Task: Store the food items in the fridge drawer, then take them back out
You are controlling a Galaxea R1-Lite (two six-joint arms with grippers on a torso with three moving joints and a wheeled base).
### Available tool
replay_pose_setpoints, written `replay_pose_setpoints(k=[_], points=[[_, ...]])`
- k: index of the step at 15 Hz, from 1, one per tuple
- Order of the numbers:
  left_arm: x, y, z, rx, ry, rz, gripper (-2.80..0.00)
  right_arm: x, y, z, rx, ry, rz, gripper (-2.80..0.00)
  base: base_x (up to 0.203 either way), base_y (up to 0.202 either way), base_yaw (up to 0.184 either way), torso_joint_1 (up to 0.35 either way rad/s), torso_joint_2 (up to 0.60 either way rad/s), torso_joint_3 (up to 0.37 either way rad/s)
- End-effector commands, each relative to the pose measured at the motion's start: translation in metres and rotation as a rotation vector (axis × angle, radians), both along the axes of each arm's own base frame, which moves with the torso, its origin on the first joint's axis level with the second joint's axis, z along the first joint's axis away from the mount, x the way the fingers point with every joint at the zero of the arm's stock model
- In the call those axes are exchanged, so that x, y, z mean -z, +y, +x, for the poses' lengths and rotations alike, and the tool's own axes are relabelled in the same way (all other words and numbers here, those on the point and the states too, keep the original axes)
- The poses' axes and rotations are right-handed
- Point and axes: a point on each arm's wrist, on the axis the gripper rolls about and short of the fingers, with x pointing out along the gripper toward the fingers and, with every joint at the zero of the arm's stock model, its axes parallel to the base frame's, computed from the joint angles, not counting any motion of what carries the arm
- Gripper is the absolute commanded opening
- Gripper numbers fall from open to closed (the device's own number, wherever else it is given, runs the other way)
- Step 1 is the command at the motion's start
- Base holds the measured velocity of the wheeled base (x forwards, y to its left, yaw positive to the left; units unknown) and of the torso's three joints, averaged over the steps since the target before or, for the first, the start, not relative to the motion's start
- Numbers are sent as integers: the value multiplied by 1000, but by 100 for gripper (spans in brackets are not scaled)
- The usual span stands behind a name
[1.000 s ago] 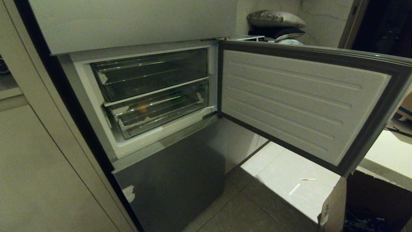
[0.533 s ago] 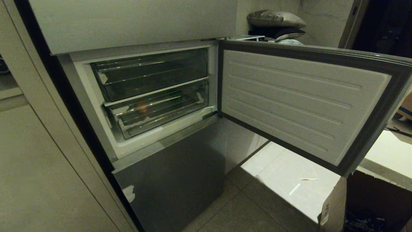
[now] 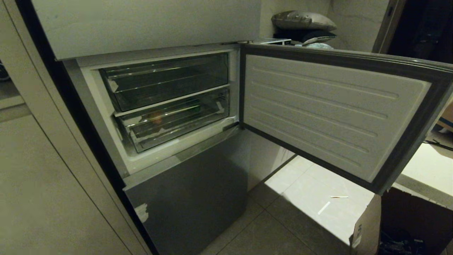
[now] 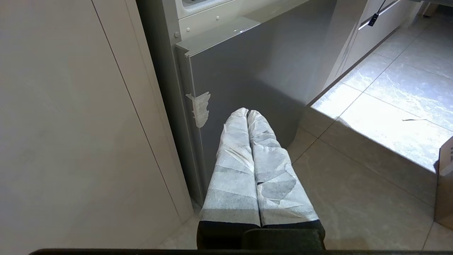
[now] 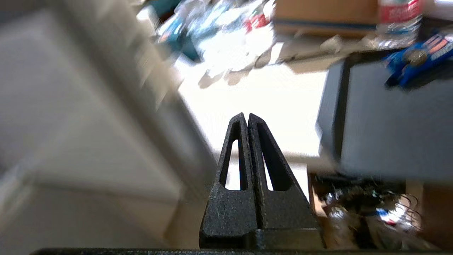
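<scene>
A pale cabinet wall (image 3: 42, 184) flanks the fridge, where the fridge drawer (image 3: 173, 120) sits pushed in beneath an upper bin (image 3: 166, 79), its door (image 3: 332, 113) swung wide over sunlit floor tiles (image 3: 318, 198). The left gripper (image 4: 247, 112), paper-wrapped, is pressed together and empty near the grey lower door (image 4: 254, 71); the right gripper (image 5: 246, 117) is likewise pinched together, holding nothing.

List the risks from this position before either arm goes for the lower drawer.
1. The lower fridge drawer is pushed in, its contents dim behind the clear front; pulling blind may jolt them.
2. The open fridge door juts out on the robot's right, so the right gripper, shut, could clip it.
3. The left gripper, shut, hangs near the lower grey door panel.
</scene>
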Motion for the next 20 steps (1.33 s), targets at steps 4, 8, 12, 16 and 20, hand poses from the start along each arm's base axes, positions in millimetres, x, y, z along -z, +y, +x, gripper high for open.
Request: replay_pose_setpoints(k=[4, 8, 12, 16, 20], points=[[0, 0, 0, 0, 1, 0, -280, -5, -67, 58, -69, -44, -14, -280, 0, 0, 0, 0, 0, 0], [0, 0, 0, 0, 1, 0, -280, -8, -99, 106, -194, -49, 31, -280, 0, 0, 0, 0, 0, 0], [0, 0, 0, 0, 1, 0, -280, 1, -91, 154, -346, -41, 105, -280, 0, 0, 0, 0, 0, 0], [0, 0, 0, -1, 1, 0, -280, 18, -82, 180, -420, -22, 125, -280, 0, 0, 0, 0, 0, 0], [0, 0, 0, 0, 1, 0, -280, 19, -87, 193, -426, -51, 108, -280, 0, 0, 0, 0, 0, 0]])
